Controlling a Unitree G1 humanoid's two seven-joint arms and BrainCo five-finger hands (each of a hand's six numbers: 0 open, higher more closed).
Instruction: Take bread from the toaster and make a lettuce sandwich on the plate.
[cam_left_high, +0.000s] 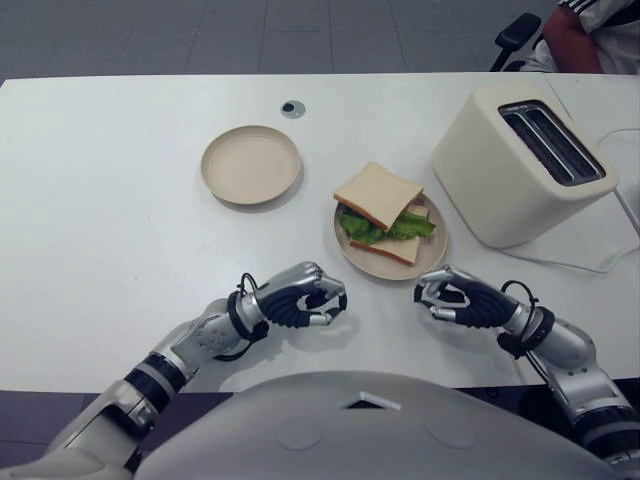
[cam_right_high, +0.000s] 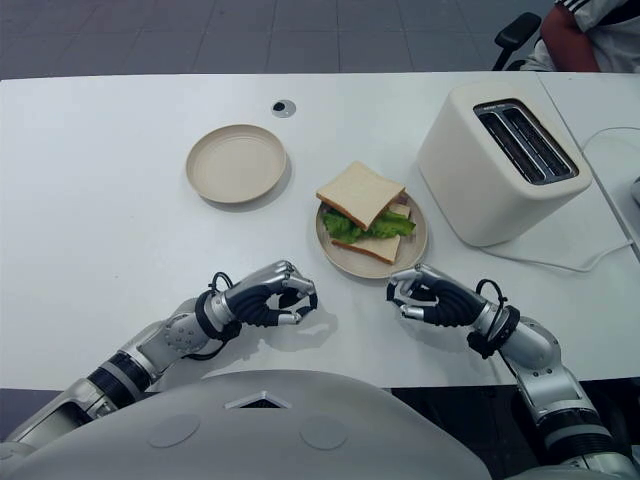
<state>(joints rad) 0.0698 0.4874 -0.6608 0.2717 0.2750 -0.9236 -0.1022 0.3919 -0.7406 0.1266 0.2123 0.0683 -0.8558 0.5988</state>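
The sandwich (cam_left_high: 384, 212) sits on the plate (cam_left_high: 372, 268) on the white table (cam_left_high: 100, 200), with green lettuce (cam_left_high: 363, 228) between 2 bread slices (cam_left_high: 375, 188). The toaster (cam_left_high: 490, 180) stands on its right, a second plate (cam_left_high: 250, 165) on its left. The left hand (cam_left_high: 300, 296) and the right hand (cam_left_high: 455, 298) are curled up near the sandwich's plate, holding nothing.

White table (cam_left_high: 100, 200), beige plate (cam_left_high: 250, 164), sandwich plate (cam_left_high: 432, 243), toaster (cam_left_high: 500, 190), cord (cam_left_high: 570, 266)
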